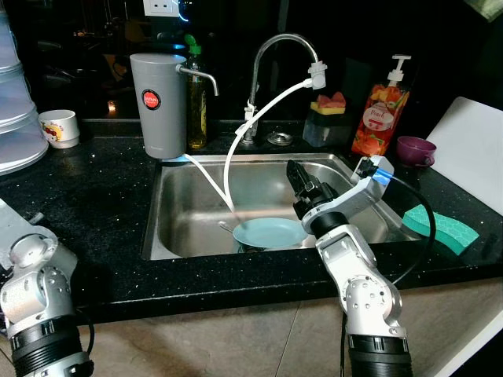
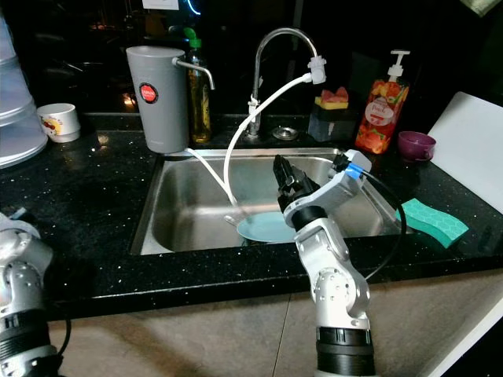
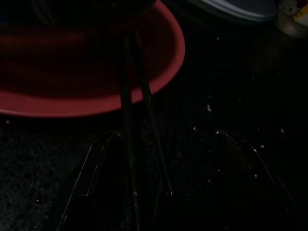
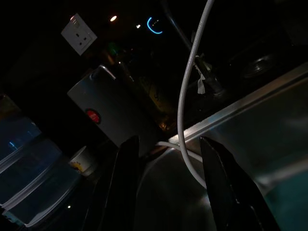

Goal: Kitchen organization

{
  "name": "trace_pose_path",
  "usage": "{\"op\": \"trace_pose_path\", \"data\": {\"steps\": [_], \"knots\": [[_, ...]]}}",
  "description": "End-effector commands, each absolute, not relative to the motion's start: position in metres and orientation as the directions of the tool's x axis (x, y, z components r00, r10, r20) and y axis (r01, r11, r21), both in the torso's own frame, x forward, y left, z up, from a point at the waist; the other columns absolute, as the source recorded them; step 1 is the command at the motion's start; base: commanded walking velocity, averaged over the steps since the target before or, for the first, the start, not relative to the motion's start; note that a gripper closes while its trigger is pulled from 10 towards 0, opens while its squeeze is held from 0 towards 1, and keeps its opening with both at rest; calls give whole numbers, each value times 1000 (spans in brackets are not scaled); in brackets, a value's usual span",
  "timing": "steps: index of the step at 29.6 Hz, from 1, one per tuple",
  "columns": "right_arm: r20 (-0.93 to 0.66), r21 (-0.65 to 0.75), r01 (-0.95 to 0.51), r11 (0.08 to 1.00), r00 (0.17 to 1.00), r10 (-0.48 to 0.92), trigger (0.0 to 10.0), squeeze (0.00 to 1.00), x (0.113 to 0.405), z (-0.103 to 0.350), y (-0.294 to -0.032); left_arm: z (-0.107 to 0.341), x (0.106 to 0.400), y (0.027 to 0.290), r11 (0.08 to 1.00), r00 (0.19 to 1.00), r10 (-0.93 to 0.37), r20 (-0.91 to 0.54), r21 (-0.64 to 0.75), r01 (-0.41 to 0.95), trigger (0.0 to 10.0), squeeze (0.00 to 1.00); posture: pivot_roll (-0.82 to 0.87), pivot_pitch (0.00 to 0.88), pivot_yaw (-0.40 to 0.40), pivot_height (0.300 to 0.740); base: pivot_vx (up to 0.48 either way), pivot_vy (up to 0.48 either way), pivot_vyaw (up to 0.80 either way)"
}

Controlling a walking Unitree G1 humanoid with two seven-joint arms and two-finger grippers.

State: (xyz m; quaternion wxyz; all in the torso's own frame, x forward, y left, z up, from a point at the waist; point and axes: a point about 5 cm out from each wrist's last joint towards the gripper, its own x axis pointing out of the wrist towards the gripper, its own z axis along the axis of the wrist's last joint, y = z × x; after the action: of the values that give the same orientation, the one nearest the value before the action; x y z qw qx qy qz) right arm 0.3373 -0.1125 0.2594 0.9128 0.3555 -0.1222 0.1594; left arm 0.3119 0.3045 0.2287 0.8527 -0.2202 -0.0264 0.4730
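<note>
One blue plate lies in the sink; right claw, fingers spread and empty, hovers at its two o'clock. One green sponge rests on the surface.

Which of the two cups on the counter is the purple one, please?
The purple cup stands at the counter's right, beside the red soap bottle; the other cup, far left, is white with a printed pattern.
</note>
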Motion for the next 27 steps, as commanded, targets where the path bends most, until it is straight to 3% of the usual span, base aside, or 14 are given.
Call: {"op": "trace_pose_path", "data": {"steps": [1, 6, 7, 8, 9, 10, 11, 12, 13, 15, 16, 17, 27], "knots": [[338, 624, -375, 686, 921, 196, 10000, 0, 335, 260, -115, 226, 314, 304, 434, 544, 817, -189, -418, -798, 10000, 0, 55, 67, -81, 740, 0, 0, 0], [337, 625, -374, 685, 921, 195, 10000, 0, 335, 260, -115, 225, 315, 304, 431, 543, 818, -192, -423, -797, 10000, 0, 55, 67, -81, 740, 0, 0, 0], [337, 626, -373, 684, 921, 195, 10000, 0, 335, 260, -115, 225, 316, 305, 428, 542, 818, -194, -424, -798, 8431, 0, 55, 67, -81, 740, 0, 0, 0], [336, 627, -373, 684, 921, 195, 10000, 0, 335, 260, -114, 224, 316, 305, 427, 542, 818, -196, -425, -798, 8431, 0, 55, 67, -81, 740, 0, 0, 0], [336, 627, -373, 684, 922, 195, 10000, 0, 336, 260, -115, 224, 317, 305, 426, 541, 818, -196, -425, -798, 5843, 0, 47, 53, -77, 740, 0, 0, 0], [336, 627, -374, 683, 921, 196, 10000, 0, 336, 259, -114, 224, 317, 305, 426, 541, 818, -196, -427, -798, 4275, 0, 47, 53, -77, 740, 0, 0, 0], [336, 627, -374, 683, 921, 197, 10000, 0, 336, 259, -114, 223, 318, 306, 425, 541, 818, -196, -428, -798, 3608, 0, 47, 53, -77, 740, 0, 0, 0], [336, 627, -374, 683, 921, 197, 10000, 0, 336, 259, -114, 223, 318, 306, 425, 541, 818, -196, -428, -798, 3608, 0, 47, 53, -77, 740, 0, 0, 0], [336, 627, -376, 682, 921, 198, 10000, 0, 336, 260, -114, 223, 319, 306, 424, 541, 818, -196, -429, -798, 2196, 0, 47, 53, -77, 740, 0, 0, 0], [336, 627, -376, 682, 921, 198, 10000, 0, 336, 260, -114, 223, 319, 307, 424, 540, 818, -197, -430, -798, 2196, 0, 47, 53, -77, 740, 0, 0, 0], [336, 628, -376, 682, 921, 199, 10000, 0, 336, 260, -114, 223, 319, 307, 423, 540, 818, -198, -430, -798, 431, 0, 47, 53, -77, 740, 0, 0, 0], [335, 628, -376, 681, 921, 199, 10000, 0, 337, 260, -114, 222, 320, 307, 421, 539, 818, -199, -430, -798, 0, 0, 47, 53, -77, 740, 0, 0, 0], [333, 629, -376, 680, 921, 202, 10000, 0, 337, 259, -115, 218, 320, 308, 414, 532, 822, -202, -430, -803, 0, 0, 42, 47, -83, 740, 0, 0, 0]]}}
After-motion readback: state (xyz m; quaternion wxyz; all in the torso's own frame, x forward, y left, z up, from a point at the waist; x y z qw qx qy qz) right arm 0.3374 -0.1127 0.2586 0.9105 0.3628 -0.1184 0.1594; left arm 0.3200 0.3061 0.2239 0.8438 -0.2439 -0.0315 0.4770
